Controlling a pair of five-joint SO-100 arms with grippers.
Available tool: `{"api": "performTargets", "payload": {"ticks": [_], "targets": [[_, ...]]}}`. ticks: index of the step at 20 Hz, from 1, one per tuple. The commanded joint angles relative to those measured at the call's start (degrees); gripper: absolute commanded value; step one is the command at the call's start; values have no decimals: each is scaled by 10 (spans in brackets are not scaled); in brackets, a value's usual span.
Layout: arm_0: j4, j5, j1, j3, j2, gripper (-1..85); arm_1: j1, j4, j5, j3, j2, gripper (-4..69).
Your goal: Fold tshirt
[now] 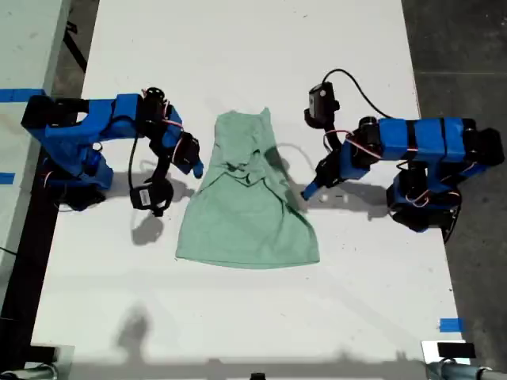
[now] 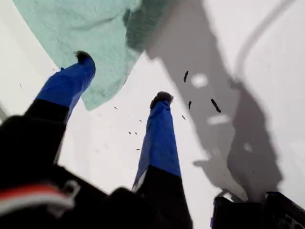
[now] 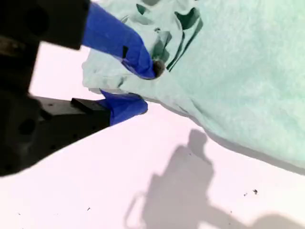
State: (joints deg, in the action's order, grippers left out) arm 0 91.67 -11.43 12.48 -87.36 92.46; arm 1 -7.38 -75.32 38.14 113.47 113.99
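Table (image 1: pixel 238 47): white, tshirt (image 1: pixel 247 207) lies about mid, between the two arms, partly folded, narrow end toward far edge, wide hem toward near edge. My first gripper (image 2: pixel 123 78): jaws apart, empty; one fingertip over the shirt's edge, the other over bare table just beside it. My second gripper (image 3: pixel 143 88): clamped on a bunched fold at the shirt's edge, cloth between both fingers.

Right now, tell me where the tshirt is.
The tshirt lies on the white table, mid-frame in the exterior view, between the two blue arms, with my second tool pinching its edge.
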Motion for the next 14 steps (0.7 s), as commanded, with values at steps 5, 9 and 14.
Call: {"api": "performTargets", "payload": {"ticks": [5,9,14], "targets": [[-132,73,-90,-147,123,95,68,89,-55,5,-42,292],[-205,105,-129,-169,88,126,100,153,-92,59,-59,292],[-269,134,-139,-215,83,123,132,233,-134,113,-103,289]]}}
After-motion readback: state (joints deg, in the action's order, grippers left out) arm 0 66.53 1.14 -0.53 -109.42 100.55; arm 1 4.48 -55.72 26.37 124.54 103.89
